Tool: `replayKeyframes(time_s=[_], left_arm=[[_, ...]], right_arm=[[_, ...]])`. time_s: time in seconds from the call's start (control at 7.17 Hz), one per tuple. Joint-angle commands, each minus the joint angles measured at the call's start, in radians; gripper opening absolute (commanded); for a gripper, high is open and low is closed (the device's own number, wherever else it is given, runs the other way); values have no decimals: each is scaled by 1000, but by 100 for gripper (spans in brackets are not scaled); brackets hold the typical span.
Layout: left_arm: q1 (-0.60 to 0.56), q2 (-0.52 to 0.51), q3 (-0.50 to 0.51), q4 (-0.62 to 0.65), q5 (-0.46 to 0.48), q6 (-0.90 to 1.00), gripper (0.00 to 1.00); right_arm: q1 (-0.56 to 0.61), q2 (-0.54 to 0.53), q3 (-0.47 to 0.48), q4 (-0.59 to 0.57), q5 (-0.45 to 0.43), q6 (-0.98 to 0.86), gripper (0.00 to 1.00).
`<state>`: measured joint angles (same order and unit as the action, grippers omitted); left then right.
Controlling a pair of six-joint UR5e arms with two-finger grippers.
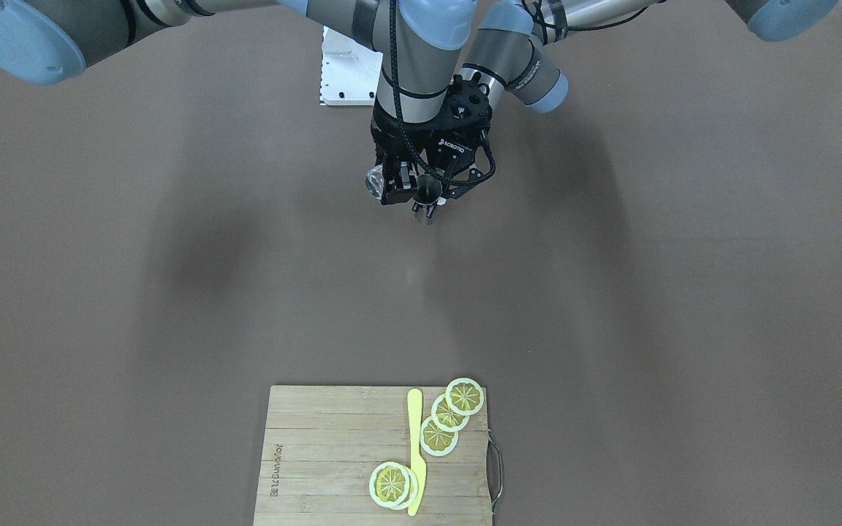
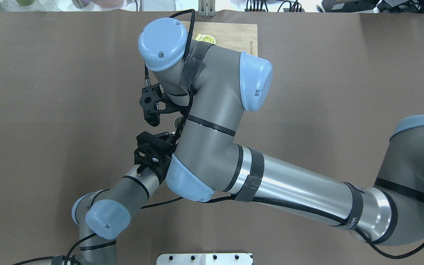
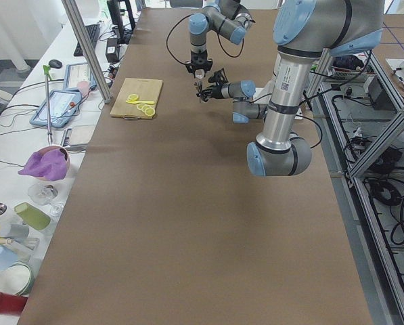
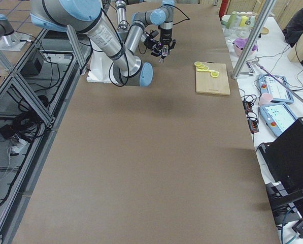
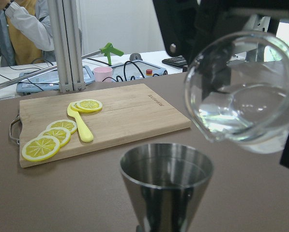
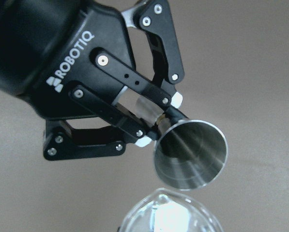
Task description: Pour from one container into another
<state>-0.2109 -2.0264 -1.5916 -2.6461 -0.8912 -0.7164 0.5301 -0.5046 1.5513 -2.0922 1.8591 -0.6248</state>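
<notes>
Two vessels meet mid-table, both held aloft near the robot's base. L arm: left gripper (image 6: 159, 122) has its jaws pinched narrow on the stem of the steel cup (image 6: 190, 154); cup is mouth up, upright in L wrist view. R arm: right gripper (image 1: 394, 188) clamps the glass beaker (image 5: 243, 94), tipped hard w/ spout toward the cup. Clear liquid (image 5: 231, 108) pools against the lip. No stream visible, and can't tell if the cup holds any yet. Beaker lip sits above & just beside the cup rim, no contact seen. Judgement: step in hand = the pour itself, at or just short of first spill. To do it well, bring the lip over cup centre before adding tilt. Cup mouth is small vs beaker mouth, so an off-centre stream would land on the table (image 1: 172, 292). Rotate R wrist in small increments: too slow prob. dribbles down the outer wall, too fast gushes. L arm should hold the cup level. The stem grip could swivel if bumped, so avoid rim contact. Stop before the cup brims. Cutting board (image 5: 149, 113) w/ lemon slices (image 5: 40, 147) & yellow knife (image 5: 81, 128) lies well apart, no obstacle.
</notes>
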Motion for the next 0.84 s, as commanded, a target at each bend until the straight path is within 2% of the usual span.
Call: replayKeyframes(time_s=[0.0, 0.7], left_arm=[[1, 0, -1, 0, 0, 0, 0], [1, 5, -8, 0, 0, 0, 0]], right_arm=[[-1, 20, -10, -38, -1, -9, 0], [-10, 58, -60, -81, -20, -16, 0]])
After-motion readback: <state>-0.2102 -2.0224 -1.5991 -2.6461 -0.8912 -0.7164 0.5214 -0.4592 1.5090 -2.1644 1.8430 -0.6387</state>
